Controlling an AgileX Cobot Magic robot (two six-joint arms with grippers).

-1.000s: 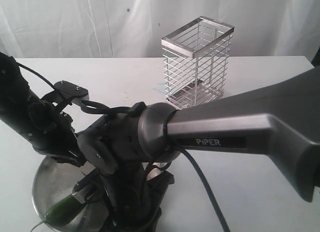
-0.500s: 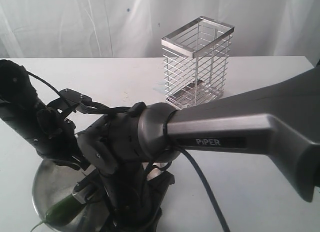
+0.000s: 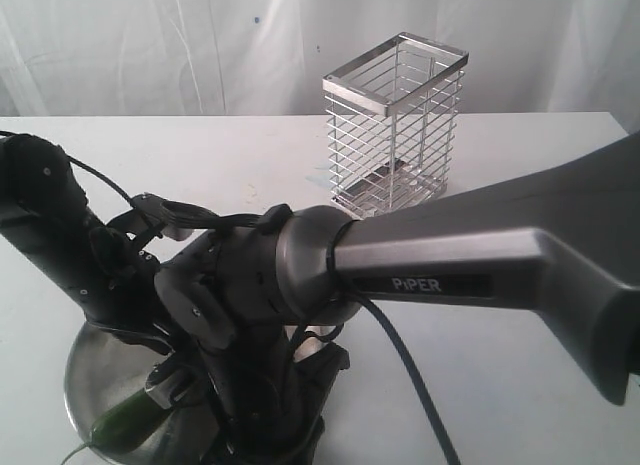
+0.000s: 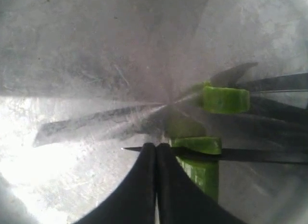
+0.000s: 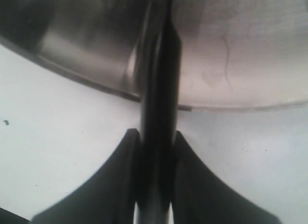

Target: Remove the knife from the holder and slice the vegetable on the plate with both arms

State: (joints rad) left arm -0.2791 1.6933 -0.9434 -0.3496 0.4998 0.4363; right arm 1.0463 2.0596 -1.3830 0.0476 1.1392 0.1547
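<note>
The white surface (image 3: pixel 520 415) carries everything. The right arm (image 3: pixel 480 255), the bulkiest thing in the exterior view, reaches across from the right and bends down over the plate. The left arm (image 3: pixel 50 225) leans in from the left edge toward the same spot. The wire holder (image 3: pixel 395 125) stands upright, well behind both arms, with no knife in it. The steel plate (image 3: pixel 85 380) lies near the front of the surface, mostly hidden under the two wrists.

The knife (image 4: pixel 260 156) is over the plate with its thin black blade lying across the vegetable (image 3: pixel 125 420). The right tool (image 5: pixel 156 133) is clamped on the knife's handle, just outside the plate's rim. The green pepper rests on the plate, and one cut piece (image 4: pixel 226 99) lies a little apart from the main length. The left tool (image 4: pixel 156 147) has its fingers pressed together on nothing, its tip just beside the pepper and at the blade.

Taking the knife out is done and slicing seems to be under way. The next stroke probably needs the pepper steadied. A closed, empty left tool can only press or nudge it, so the blade may roll it unless the push comes straight down.

Compared with a second earlier, the left arm has swung lower and closer to the plate. The right arm, holder and pepper show no visible shift.
</note>
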